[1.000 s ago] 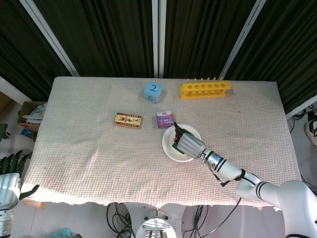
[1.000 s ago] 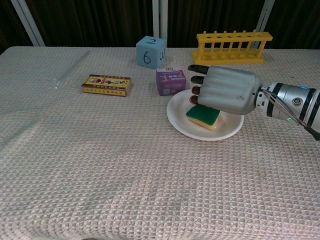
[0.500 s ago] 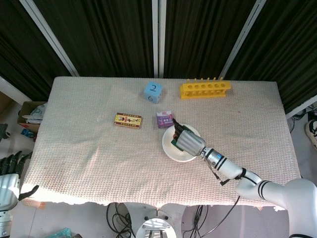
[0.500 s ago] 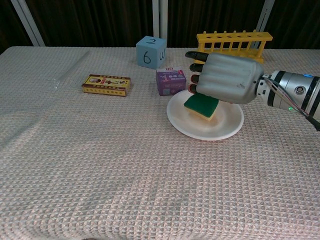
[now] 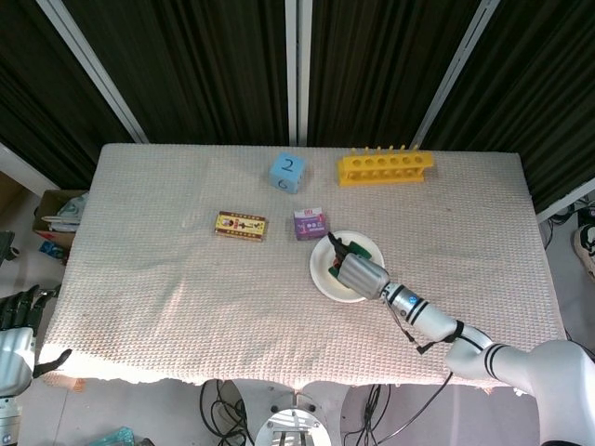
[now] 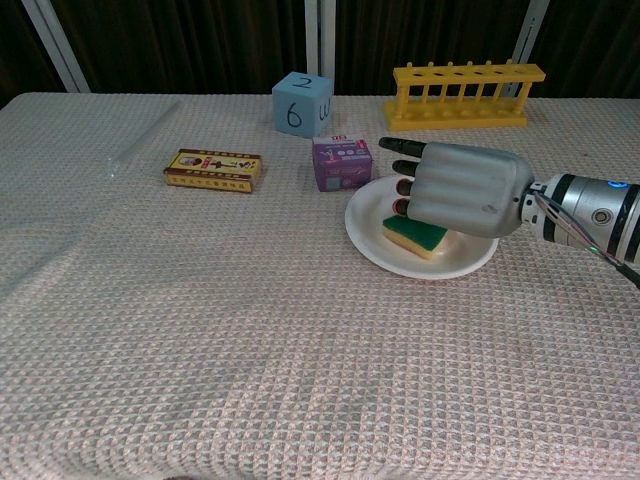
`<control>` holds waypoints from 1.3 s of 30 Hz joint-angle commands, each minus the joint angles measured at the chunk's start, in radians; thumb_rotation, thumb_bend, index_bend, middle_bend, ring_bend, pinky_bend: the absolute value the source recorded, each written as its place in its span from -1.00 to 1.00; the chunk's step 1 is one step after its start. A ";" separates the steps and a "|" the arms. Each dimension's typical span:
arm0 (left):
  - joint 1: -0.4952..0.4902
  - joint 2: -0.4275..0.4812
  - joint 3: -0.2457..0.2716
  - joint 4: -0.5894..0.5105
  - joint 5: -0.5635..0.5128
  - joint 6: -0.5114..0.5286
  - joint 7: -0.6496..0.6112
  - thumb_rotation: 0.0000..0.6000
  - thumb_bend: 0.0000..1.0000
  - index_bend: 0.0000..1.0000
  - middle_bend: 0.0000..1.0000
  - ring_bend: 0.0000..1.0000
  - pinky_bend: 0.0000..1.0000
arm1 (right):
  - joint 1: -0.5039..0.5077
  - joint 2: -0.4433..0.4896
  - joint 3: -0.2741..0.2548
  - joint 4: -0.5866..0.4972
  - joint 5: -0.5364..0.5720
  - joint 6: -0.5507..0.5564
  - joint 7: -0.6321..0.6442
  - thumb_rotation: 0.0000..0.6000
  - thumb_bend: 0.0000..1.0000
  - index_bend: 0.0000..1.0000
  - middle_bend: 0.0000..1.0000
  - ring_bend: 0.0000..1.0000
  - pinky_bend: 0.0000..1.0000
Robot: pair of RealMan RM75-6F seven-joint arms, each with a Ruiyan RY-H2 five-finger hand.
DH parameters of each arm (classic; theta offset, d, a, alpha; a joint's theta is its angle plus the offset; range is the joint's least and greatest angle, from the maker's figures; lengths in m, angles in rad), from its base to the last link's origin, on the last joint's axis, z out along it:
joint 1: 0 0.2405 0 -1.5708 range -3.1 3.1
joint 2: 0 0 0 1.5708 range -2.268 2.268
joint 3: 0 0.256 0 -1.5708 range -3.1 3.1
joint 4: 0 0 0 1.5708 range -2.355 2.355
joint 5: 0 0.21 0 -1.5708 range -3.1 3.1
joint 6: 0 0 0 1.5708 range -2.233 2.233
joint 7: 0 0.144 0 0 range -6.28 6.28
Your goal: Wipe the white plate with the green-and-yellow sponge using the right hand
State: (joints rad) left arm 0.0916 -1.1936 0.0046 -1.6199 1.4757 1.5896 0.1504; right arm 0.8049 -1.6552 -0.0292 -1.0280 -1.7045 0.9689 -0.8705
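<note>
The white plate (image 6: 368, 232) lies right of the table's middle, seen from above as the plate (image 5: 324, 285). The green-and-yellow sponge (image 6: 411, 234) lies flat on it, green side up. My right hand (image 6: 460, 189) holds the sponge from above and presses it onto the plate, with the fingers pointing left. In the head view the right hand (image 5: 356, 274) covers most of the sponge. My left hand (image 5: 15, 316) hangs off the table's lower left corner, fingers apart and holding nothing.
A small purple box (image 6: 341, 163) stands just left of the plate, close to the fingertips. Further off are a yellow-and-red flat box (image 6: 213, 170), a blue cube (image 6: 302, 103) and a yellow tube rack (image 6: 462, 93) at the back.
The right hand has pulled the sponge toward the near side of the plate, after pushing it to the far side. The plate has slid slightly right. The left hand has stayed still.
</note>
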 commanded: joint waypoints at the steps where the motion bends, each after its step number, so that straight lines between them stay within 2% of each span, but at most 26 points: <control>1: -0.001 0.000 -0.001 0.000 0.001 -0.001 0.001 1.00 -1.00 -0.71 -0.92 -0.91 -0.84 | -0.007 0.003 0.005 0.013 0.010 0.002 -0.006 1.00 -0.29 0.35 -0.06 -0.55 -0.94; 10: -0.002 0.002 -0.003 -0.005 0.002 0.000 0.005 1.00 -1.00 -0.71 -0.92 -0.91 -0.84 | -0.011 0.003 0.027 0.067 0.035 0.005 -0.004 1.00 -0.29 0.35 -0.06 -0.55 -0.98; 16: -0.003 0.002 -0.003 -0.005 0.001 -0.002 0.005 1.00 -1.00 -0.71 -0.92 -0.91 -0.84 | -0.034 0.055 0.043 0.027 0.038 0.070 0.012 1.00 -0.29 0.36 -0.06 -0.55 -0.98; 22: -0.008 -0.002 -0.005 -0.006 0.002 -0.009 0.009 1.00 -1.00 -0.71 -0.92 -0.91 -0.84 | -0.062 0.103 0.040 0.008 0.072 0.055 -0.004 1.00 -0.29 0.36 -0.06 -0.55 -0.98; 32: -0.012 0.000 -0.007 -0.014 0.001 -0.011 0.020 1.00 -1.00 -0.71 -0.92 -0.91 -0.84 | -0.047 0.046 0.004 0.084 0.056 -0.010 -0.009 1.00 -0.29 0.36 -0.06 -0.55 -1.00; 39: -0.006 0.001 -0.003 -0.014 0.002 -0.004 0.017 1.00 -1.00 -0.71 -0.92 -0.91 -0.84 | -0.014 -0.005 0.002 0.109 0.027 -0.020 0.003 1.00 -0.29 0.36 -0.06 -0.55 -1.00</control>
State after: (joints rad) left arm 0.0857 -1.1923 0.0014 -1.6340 1.4772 1.5849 0.1677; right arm 0.7862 -1.6555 -0.0272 -0.9208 -1.6731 0.9470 -0.8698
